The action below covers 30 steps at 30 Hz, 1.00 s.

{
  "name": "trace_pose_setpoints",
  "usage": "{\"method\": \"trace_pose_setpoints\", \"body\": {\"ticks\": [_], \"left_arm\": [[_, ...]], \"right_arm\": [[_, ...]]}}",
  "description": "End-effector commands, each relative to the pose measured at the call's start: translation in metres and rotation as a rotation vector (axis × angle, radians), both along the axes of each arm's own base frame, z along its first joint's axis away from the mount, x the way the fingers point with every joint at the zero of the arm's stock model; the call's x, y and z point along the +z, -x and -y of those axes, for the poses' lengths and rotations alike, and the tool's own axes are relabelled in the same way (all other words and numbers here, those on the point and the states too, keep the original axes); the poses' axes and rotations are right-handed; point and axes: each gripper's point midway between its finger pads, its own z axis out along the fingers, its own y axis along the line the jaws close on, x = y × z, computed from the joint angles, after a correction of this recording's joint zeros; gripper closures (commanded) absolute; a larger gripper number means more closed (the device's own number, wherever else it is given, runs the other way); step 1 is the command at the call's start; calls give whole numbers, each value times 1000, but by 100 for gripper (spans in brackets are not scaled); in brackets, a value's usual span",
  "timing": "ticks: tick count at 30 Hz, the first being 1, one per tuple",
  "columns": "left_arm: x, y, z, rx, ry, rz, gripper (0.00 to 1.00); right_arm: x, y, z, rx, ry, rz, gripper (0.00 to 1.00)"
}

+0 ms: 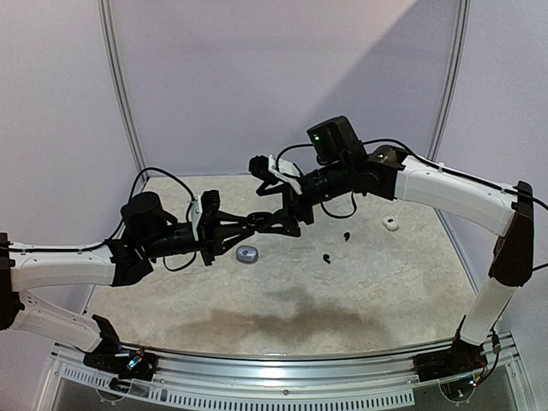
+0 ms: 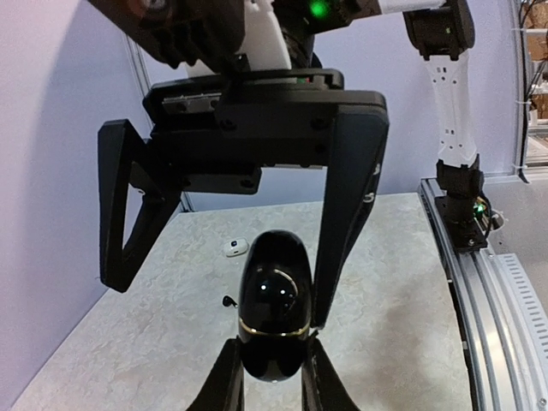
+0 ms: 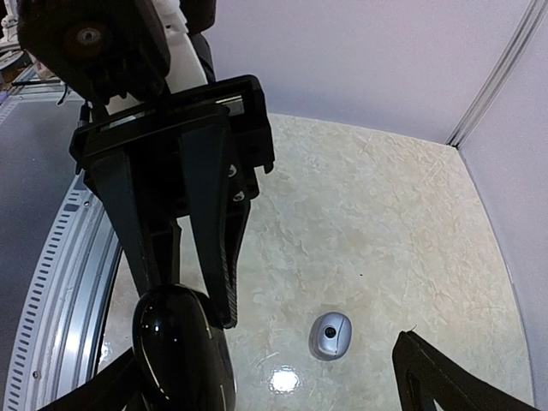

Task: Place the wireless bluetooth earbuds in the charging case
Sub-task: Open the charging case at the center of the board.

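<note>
A glossy black charging case [image 2: 274, 300] with a thin gold band hangs above the table, and my left gripper [image 2: 272, 353] is shut on its lower end. My right gripper [image 1: 288, 221] faces it, open and straddling the case. One of its fingers [image 2: 347, 205] stands close against the case's side, the other far to the left. The right wrist view has the case [image 3: 180, 355] at the bottom left, between my right gripper's [image 3: 257, 381] wide-spread fingers. Two black earbuds [image 1: 327, 257] [image 1: 347, 235] lie on the table. A pale bluish-silver earbud [image 3: 330, 334] case lies below the grippers, and a white earbud [image 1: 391, 224] case is further right.
The table [image 1: 282, 308] has a pale marbled top. A metal rail [image 1: 282, 364] runs along its near edge, with both arm bases on it. Plain walls close the back and sides. The two arms meet over the table's middle.
</note>
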Motion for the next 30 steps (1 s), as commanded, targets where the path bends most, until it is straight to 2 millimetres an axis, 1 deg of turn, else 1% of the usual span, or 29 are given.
{"method": "trace_pose_setpoints", "body": {"ticks": [1,7,9,14,25,30], "left_arm": [[-20,21,3,-107,-69,-11,100],[-19,21,3,-111,-71,-13,100],[-19,22,3,-114,-72,-12,100],[-16,21,4,-115,-67,-4,100],[-13,20,6,-123,-65,-2,100],[-13,20,7,-123,-66,-1,100]], "right_arm": [[34,-23,8,-57,-91,20,6],[35,-16,8,-23,-102,-2,6],[39,-14,9,-8,-116,-12,6],[44,-17,14,-9,-138,-31,6],[33,-18,10,3,-129,-101,7],[32,-26,10,-18,-134,-124,8]]}}
